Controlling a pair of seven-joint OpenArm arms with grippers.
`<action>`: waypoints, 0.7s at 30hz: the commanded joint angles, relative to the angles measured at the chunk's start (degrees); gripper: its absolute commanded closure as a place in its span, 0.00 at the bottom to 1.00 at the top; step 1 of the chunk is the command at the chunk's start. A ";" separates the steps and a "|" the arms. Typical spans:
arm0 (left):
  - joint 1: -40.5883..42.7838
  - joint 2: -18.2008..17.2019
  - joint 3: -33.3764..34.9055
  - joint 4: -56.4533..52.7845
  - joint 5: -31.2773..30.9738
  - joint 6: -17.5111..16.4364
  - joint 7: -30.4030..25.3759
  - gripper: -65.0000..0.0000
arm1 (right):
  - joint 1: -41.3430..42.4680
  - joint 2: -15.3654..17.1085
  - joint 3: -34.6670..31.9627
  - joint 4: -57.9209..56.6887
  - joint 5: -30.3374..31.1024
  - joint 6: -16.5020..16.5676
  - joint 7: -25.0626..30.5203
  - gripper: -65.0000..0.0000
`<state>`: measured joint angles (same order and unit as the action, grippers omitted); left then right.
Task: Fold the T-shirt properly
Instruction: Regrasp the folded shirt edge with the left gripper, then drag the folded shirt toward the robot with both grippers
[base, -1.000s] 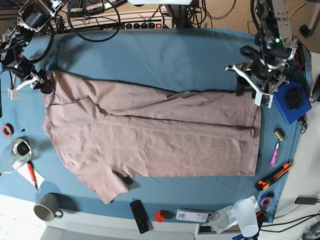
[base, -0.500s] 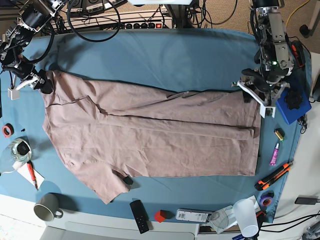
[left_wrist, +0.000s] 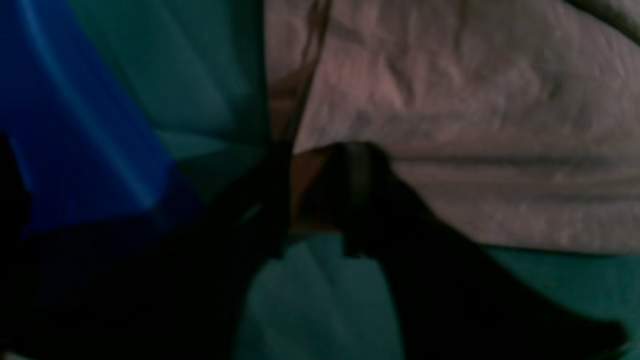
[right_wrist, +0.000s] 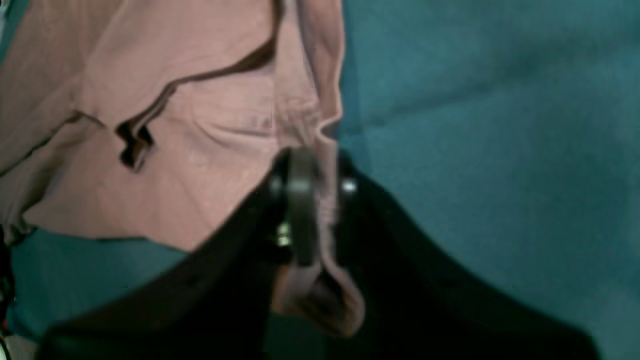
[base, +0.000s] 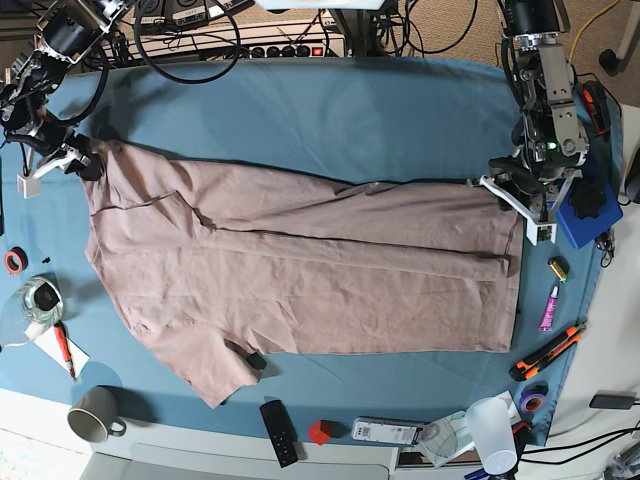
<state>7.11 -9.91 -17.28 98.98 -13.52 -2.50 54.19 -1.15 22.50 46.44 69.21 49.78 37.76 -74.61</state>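
Note:
The dusty-pink T-shirt (base: 300, 270) lies spread flat on the teal table cloth (base: 330, 110), its length running left to right. In the base view my left gripper (base: 517, 197) is down on the shirt's upper right corner. The left wrist view shows its dark fingers (left_wrist: 360, 190) with pink cloth (left_wrist: 450, 100) bunched between them. My right gripper (base: 84, 160) is at the shirt's upper left corner. The right wrist view shows that gripper (right_wrist: 312, 172) shut on a fold of the T-shirt (right_wrist: 200, 125), with cloth hanging below the fingers.
A blue box (base: 590, 205) stands right beside the left gripper. Along the front edge lie a mug (base: 95, 413), a black remote (base: 279, 432), a red cube (base: 319, 432) and a plastic cup (base: 495, 430). An orange cutter (base: 548, 350) lies at the right, a glass (base: 38, 300) at the left.
The left gripper came down from above the table onto the shirt's upper right corner and closed. The right gripper closed on the upper left corner without shifting.

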 joint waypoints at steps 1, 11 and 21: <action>0.17 -0.13 0.11 -0.02 -0.61 -0.02 3.02 0.88 | 0.22 1.03 0.02 0.44 -0.33 0.20 -0.74 1.00; 0.15 -0.13 0.11 2.73 -0.63 -0.04 6.82 1.00 | 0.37 3.45 0.04 0.52 -1.38 0.44 5.07 1.00; 2.01 -0.13 0.11 6.45 -0.24 -0.04 11.02 1.00 | 0.35 5.95 0.07 0.55 -1.29 2.24 4.11 1.00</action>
<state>9.04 -9.69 -17.06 104.64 -14.00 -2.57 63.66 -1.28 26.37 46.15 68.99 47.88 39.86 -71.40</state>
